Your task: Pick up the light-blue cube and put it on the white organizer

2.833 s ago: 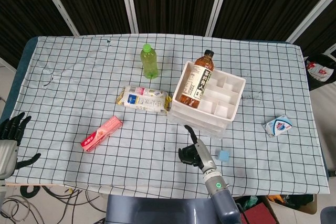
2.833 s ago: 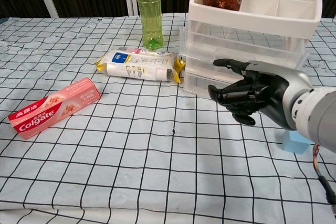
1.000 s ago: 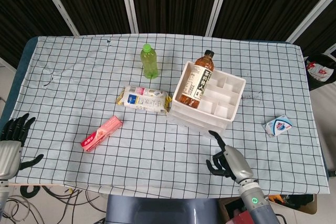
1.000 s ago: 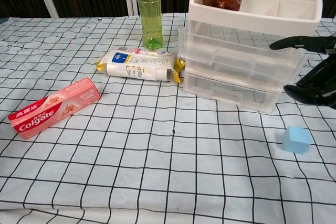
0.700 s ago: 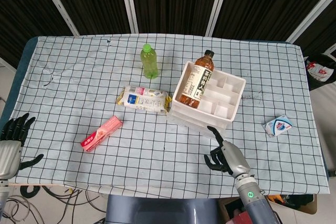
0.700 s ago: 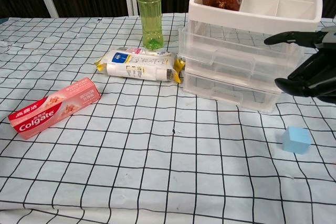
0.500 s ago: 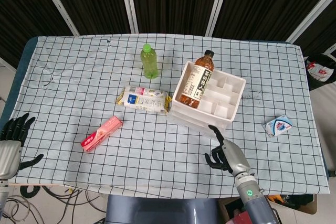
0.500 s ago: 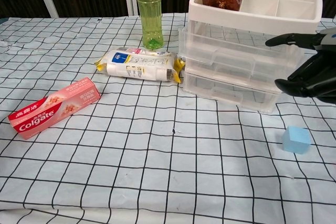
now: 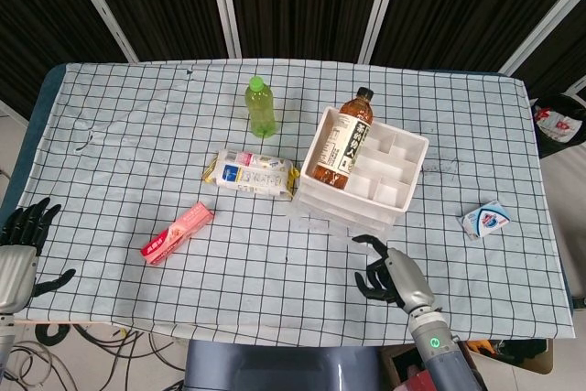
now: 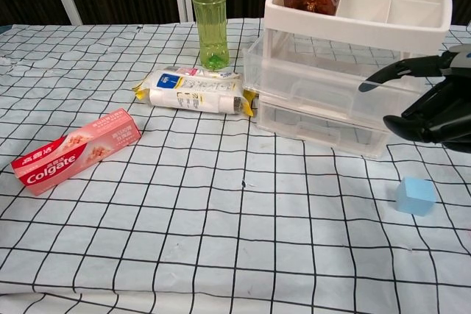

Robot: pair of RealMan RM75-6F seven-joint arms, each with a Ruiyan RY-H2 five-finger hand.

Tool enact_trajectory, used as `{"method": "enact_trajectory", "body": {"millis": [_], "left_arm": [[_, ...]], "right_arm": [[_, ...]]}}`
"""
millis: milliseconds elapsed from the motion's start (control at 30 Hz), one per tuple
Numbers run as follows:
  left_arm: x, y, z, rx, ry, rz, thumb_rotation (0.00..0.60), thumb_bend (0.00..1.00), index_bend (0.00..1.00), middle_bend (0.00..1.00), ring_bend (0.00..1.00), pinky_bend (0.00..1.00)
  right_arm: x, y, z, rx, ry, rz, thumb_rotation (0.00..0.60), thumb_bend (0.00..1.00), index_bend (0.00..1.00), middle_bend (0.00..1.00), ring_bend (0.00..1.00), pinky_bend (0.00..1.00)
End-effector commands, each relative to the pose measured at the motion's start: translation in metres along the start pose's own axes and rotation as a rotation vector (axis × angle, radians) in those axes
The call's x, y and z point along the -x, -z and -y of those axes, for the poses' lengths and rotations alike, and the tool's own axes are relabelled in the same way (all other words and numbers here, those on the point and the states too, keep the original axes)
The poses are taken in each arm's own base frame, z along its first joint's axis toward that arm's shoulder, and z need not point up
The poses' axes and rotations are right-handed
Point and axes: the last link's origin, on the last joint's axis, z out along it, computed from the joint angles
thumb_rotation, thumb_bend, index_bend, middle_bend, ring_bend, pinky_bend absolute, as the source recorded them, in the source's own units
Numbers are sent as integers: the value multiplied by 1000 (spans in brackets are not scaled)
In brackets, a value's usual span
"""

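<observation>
The light-blue cube [image 10: 416,196] sits on the checked cloth at the near right, in front of the drawer stack. In the head view my right hand [image 9: 389,274] covers it. In the chest view that right hand [image 10: 434,108] hovers above and behind the cube, fingers spread and empty, one finger reaching across the clear drawers [image 10: 316,82]. The white organizer [image 9: 417,164] [image 10: 353,31] tops those drawers, with a brown tea bottle [image 9: 343,142] lying in its left compartment. My left hand [image 9: 20,243] hangs open off the table's near left edge.
A green bottle [image 9: 261,107] stands behind a flat yellow-and-white packet [image 9: 251,173]. A pink Colgate box [image 9: 178,233] lies at the near left. A small blue-and-white packet [image 9: 486,220] lies to the right of the organizer.
My right hand swung from left of the cube to over it, rising slightly, its raised finger curling left. The upper clear drawer has shifted a little leftward.
</observation>
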Motion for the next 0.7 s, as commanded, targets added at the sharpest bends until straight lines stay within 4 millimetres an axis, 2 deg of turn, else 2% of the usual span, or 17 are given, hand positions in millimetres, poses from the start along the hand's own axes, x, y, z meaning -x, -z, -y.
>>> {"method": "enact_trajectory", "body": {"millis": [33, 133, 200, 500, 600, 700], "left_arm": [[0, 0, 0, 0, 0, 0, 600, 32, 0, 0, 0, 0], [0, 0, 0, -1, -1, 0, 600, 31, 0, 0, 0, 0], [0, 0, 0, -1, 0, 0, 600, 31, 0, 0, 0, 0], [0, 0, 0, 0, 1, -1, 600, 32, 0, 0, 0, 0], [-1, 0, 0, 0, 1, -3, 600, 31, 0, 0, 0, 0], [-1, 0, 0, 1, 2, -4, 600, 32, 0, 0, 0, 0]], "right_arm": [[1, 1, 0, -1, 0, 2, 600, 407, 193, 864, 911, 889], [1, 1, 1, -9, -4, 5, 600, 404, 64, 864, 911, 889], [1, 2, 2, -19, -6, 3, 600, 397, 14, 864, 911, 889], [-8, 15, 8, -101, -4, -32, 600, 372, 0, 864, 911, 889], [-15, 22, 4, -109, 24, -53, 600, 316, 0, 864, 911, 889], [-32, 33, -4, -101, 65, -105, 600, 249, 0, 864, 911, 889]]}}
